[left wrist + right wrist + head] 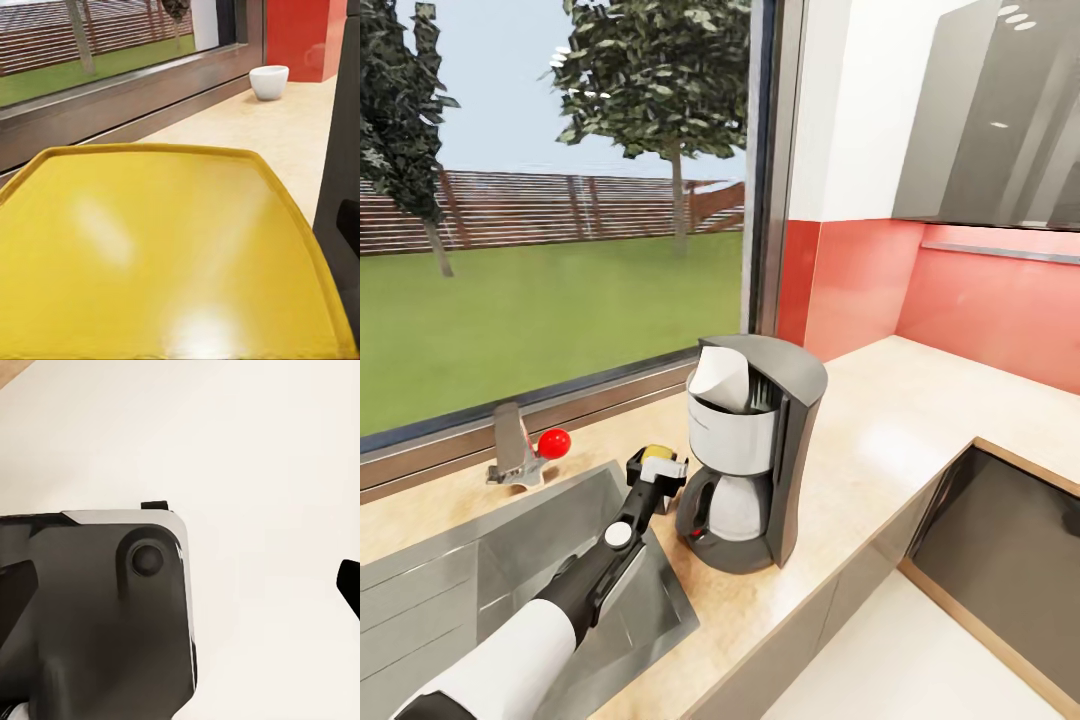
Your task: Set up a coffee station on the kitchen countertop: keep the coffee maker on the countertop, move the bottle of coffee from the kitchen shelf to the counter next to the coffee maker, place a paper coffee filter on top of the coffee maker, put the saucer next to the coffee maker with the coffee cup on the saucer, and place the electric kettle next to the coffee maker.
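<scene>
The coffee maker (748,455) stands on the kitchen countertop (880,420) by the window, with a white paper coffee filter (721,380) on its top. Just to its left, my left gripper (656,467) holds the bottle of coffee (657,453), whose yellow cap (165,255) looms close in the left wrist view. The coffee cup (268,81) sits on the worktop near the window sill and red wall, beyond the coffee maker's dark side (341,187). In the right wrist view a black fingertip (349,585) shows at the frame's edge; I cannot tell that gripper's state.
A grey sink (480,580) lies under my left arm, with a faucet (510,445) and a red knob (553,442) behind it. A dark inset panel (1010,540) sits in the counter at the right. A white floor (920,660) lies below.
</scene>
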Robot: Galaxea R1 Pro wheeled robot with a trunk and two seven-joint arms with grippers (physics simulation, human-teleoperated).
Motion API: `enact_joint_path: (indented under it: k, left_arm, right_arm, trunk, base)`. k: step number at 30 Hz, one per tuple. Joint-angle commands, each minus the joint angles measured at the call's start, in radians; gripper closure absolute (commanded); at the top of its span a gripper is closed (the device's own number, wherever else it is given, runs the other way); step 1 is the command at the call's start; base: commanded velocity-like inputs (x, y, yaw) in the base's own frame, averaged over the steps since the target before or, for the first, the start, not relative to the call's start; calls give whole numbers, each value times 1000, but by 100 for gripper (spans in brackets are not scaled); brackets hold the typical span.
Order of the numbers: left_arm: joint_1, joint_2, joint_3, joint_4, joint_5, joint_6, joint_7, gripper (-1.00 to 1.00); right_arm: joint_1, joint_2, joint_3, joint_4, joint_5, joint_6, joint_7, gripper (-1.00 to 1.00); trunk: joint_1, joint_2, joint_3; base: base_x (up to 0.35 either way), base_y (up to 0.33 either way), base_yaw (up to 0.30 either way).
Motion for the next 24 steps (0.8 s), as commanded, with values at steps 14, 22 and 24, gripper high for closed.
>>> enact_joint_path:
  k: [14,22,24]
  left_arm:
    - [-2,1,-7,-2,5,-4,9,-100]
    - [-2,1,-8,-2,5,-4,9,-100]
    - [-2,1,-8,-2,5,-4,9,-100]
  right_arm:
    - [-1,0,-6,1,0,-4,2,-100]
    - [-1,0,-6,1,0,-4,2,-100]
    - [-1,0,-6,1,0,-4,2,-100]
  trunk:
    - [1,-2,-2]
    - [1,-2,-2]
    - [1,-2,-2]
  base:
    - [-56,14,0]
    - [-39,13,0]
    - [-232,88,0]
